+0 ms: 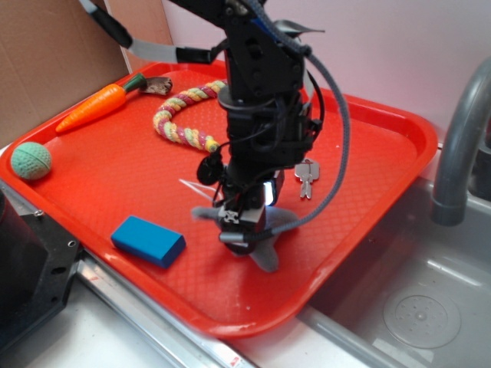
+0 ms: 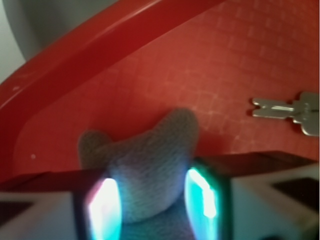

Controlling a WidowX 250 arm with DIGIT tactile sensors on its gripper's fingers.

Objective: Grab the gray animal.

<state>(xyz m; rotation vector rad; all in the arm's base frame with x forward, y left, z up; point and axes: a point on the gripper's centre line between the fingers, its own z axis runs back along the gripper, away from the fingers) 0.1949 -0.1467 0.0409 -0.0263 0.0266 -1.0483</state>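
The gray animal [image 1: 267, 257] is a small gray plush lying near the front edge of the red tray [image 1: 368, 123]. Thin gray parts stick out on both sides from under my gripper [image 1: 244, 230], which stands straight down over it. In the wrist view the plush [image 2: 145, 160] fills the gap of my gripper [image 2: 152, 200]. Both glowing pads [image 2: 104, 210] press against its sides, so the gripper is shut on it. Its rounded lobes reach out past the fingertips toward the tray rim [image 2: 75, 65].
Metal keys [image 1: 305, 178] [image 2: 287, 111] lie just behind the gripper. A blue block [image 1: 148, 240] sits to the left. An orange carrot toy [image 1: 96, 107], a striped rope ring [image 1: 184, 115] and a green ball [image 1: 31, 160] lie farther back left. A sink [image 1: 414, 307] and faucet [image 1: 460, 146] are to the right.
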